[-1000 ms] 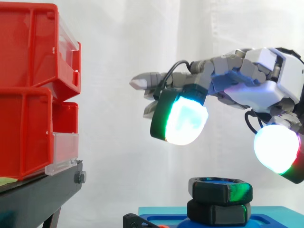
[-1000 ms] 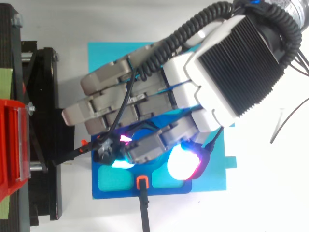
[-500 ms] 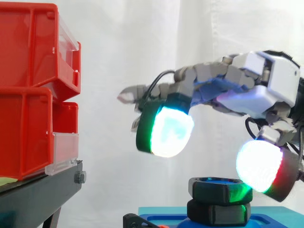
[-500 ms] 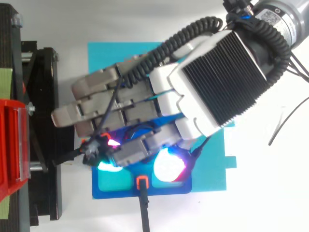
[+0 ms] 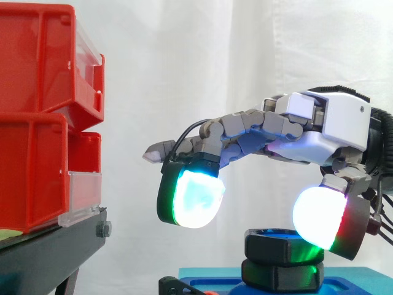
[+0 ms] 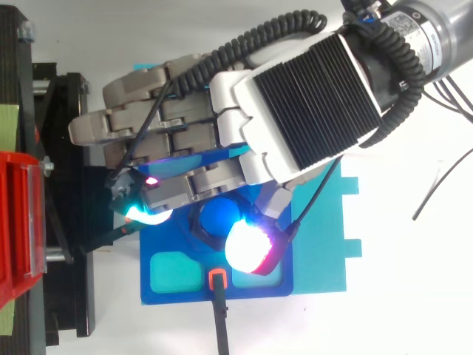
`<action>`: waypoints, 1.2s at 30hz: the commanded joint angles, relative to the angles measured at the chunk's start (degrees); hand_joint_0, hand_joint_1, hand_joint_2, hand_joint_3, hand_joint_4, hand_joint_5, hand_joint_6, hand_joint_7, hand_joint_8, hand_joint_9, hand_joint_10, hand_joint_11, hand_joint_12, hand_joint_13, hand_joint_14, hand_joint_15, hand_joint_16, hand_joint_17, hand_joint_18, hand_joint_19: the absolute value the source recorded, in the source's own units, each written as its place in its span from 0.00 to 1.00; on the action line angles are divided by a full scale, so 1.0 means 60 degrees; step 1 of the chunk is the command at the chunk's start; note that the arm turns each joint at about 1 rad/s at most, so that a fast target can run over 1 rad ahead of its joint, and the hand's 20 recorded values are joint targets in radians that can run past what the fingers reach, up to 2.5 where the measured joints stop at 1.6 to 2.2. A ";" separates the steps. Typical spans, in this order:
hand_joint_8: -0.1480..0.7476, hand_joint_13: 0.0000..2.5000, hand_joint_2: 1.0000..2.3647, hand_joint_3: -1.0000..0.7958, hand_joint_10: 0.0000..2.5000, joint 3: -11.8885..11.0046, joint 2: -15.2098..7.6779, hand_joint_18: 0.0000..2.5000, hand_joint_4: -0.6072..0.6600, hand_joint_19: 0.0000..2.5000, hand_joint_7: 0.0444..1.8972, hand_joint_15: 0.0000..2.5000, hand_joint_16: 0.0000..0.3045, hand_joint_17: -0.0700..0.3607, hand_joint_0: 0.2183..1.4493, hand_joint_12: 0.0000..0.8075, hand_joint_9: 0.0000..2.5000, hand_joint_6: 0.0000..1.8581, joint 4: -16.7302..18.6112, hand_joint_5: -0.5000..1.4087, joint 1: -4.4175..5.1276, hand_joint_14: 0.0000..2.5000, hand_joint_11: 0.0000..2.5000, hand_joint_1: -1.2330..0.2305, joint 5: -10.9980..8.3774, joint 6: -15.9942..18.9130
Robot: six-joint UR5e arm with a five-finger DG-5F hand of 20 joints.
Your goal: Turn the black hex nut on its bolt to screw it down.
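Found the robot hand (image 5: 319,132) spread, holding nothing, just above the nut (image 5: 270,247) at the side view's bottom right. Looked like the reaching step. Needed next: lower, pinch, turn.

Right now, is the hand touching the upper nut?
Cannot tell. In the side view the hand has one pad overlapping the upper nut, hiding any gap.

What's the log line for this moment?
hand: open, above nut | black hex nut: on bolt, not gripped | blue plate: under nut
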State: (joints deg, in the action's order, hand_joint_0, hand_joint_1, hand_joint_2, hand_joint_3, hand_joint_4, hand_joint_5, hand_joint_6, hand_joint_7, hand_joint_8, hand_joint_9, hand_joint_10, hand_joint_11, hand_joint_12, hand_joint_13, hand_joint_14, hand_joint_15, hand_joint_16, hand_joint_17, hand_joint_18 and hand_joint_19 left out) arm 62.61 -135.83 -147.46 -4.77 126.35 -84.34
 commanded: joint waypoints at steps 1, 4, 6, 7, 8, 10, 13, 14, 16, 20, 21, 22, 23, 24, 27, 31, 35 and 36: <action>0.60 0.13 0.00 0.28 0.00 -0.0006 0.0007 0.11 0.79 0.16 0.53 0.02 0.19 0.46 0.12 0.47 0.18 0.27 -0.0004 0.20 0.0019 0.00 0.06 0.49 0.0007 -0.0005; 0.60 0.13 0.00 0.28 0.00 0.0009 0.0007 0.10 0.79 0.16 0.52 0.02 0.19 0.46 0.12 0.47 0.18 0.27 -0.0004 0.20 0.0019 0.00 0.06 0.51 0.0021 -0.0005; 0.60 0.13 0.00 0.28 0.00 -0.0006 0.0007 0.10 0.79 0.16 0.52 0.02 0.19 0.46 0.12 0.47 0.18 0.27 -0.0004 0.20 0.0019 0.00 0.05 0.52 0.0036 0.0009; 0.60 0.13 0.00 0.28 0.00 -0.0006 0.0007 0.09 0.79 0.16 0.52 0.02 0.19 0.46 0.12 0.47 0.17 0.27 -0.0018 0.20 0.0019 0.00 0.05 0.52 0.0036 0.0009; 0.60 0.13 0.00 0.28 0.00 -0.0006 0.0007 0.09 0.79 0.16 0.52 0.02 0.19 0.46 0.12 0.47 0.17 0.27 -0.0018 0.20 0.0019 0.00 0.05 0.52 0.0036 0.0009; 0.60 0.13 0.00 0.28 0.00 -0.0006 0.0022 0.09 0.79 0.16 0.52 0.02 0.19 0.46 0.12 0.47 0.17 0.27 -0.0018 0.20 0.0019 0.00 0.05 0.53 0.0036 -0.0005; 0.61 0.13 0.00 0.28 0.00 -0.0021 0.0007 0.09 0.79 0.16 0.52 0.02 0.19 0.47 0.11 0.48 0.17 0.27 -0.0018 0.20 0.0019 0.00 0.06 0.55 0.0065 -0.0005; 0.62 0.13 0.00 0.28 0.00 -0.0035 0.0007 0.09 0.79 0.16 0.52 0.02 0.20 0.48 0.10 0.48 0.17 0.27 -0.0033 0.20 0.0005 0.00 0.05 0.55 0.0080 0.0009; 0.62 0.13 0.00 0.28 0.00 -0.0152 0.0022 0.09 0.79 0.16 0.51 0.02 0.20 0.48 0.09 0.48 0.17 0.27 -0.0106 0.20 0.0019 0.00 0.05 0.56 0.0168 -0.0005; 0.62 0.12 0.00 0.28 0.00 -0.0445 0.0007 0.09 0.80 0.15 0.51 0.02 0.20 0.49 0.08 0.49 0.17 0.27 -0.0722 0.20 0.0019 0.00 0.04 0.56 0.0358 -0.0064; 0.62 0.12 0.00 0.28 0.00 -0.0475 0.0007 0.09 0.80 0.15 0.51 0.02 0.21 0.49 0.08 0.49 0.17 0.27 -0.0809 0.20 0.0019 0.00 0.04 0.57 0.0358 -0.0093; 0.62 0.12 0.00 0.28 0.00 -0.0489 0.0007 0.09 0.80 0.15 0.51 0.02 0.21 0.49 0.07 0.49 0.17 0.27 -0.1073 0.20 0.0034 0.00 0.04 0.56 0.0373 -0.0196; 0.63 0.12 0.00 0.28 0.00 -0.0504 0.0007 0.09 0.80 0.15 0.50 0.02 0.21 0.50 0.07 0.50 0.16 0.27 -0.1146 0.20 0.0049 0.00 0.04 0.56 0.0373 -0.0255; 0.63 0.12 0.00 0.28 0.00 -0.0489 0.0022 0.09 0.80 0.15 0.50 0.02 0.21 0.50 0.07 0.50 0.16 0.27 -0.1220 0.20 0.0049 0.00 0.04 0.56 0.0373 -0.0313; 0.63 0.12 0.00 0.28 0.00 -0.0489 0.0007 0.09 0.80 0.15 0.49 0.02 0.21 0.50 0.06 0.50 0.16 0.27 -0.1527 0.20 0.0092 0.00 0.03 0.56 0.0344 -0.0694; 0.62 0.11 0.00 0.28 0.00 -0.0489 0.0007 0.09 0.79 0.15 0.46 0.01 0.21 0.50 0.07 0.50 0.15 0.27 -0.1659 0.20 0.0092 0.00 0.03 0.54 0.0344 -0.0826; 0.62 0.11 0.00 0.28 0.00 -0.0489 0.0007 0.08 0.79 0.15 0.48 0.01 0.21 0.49 0.08 0.49 0.15 0.27 -0.1732 0.20 0.0092 0.00 0.03 0.55 0.0344 -0.0840; 0.62 0.11 0.00 0.28 0.00 -0.0489 0.0007 0.08 0.79 0.15 0.48 0.02 0.21 0.49 0.08 0.49 0.15 0.27 -0.1747 0.20 0.0092 0.00 0.03 0.55 0.0344 -0.0840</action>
State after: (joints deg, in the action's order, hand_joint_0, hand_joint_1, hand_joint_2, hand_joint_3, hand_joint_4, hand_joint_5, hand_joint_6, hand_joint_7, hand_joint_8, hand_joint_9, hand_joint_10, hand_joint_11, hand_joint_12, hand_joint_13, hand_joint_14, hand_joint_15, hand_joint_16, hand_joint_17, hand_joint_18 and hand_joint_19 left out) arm 59.69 -135.79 -157.64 -4.20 128.41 -89.27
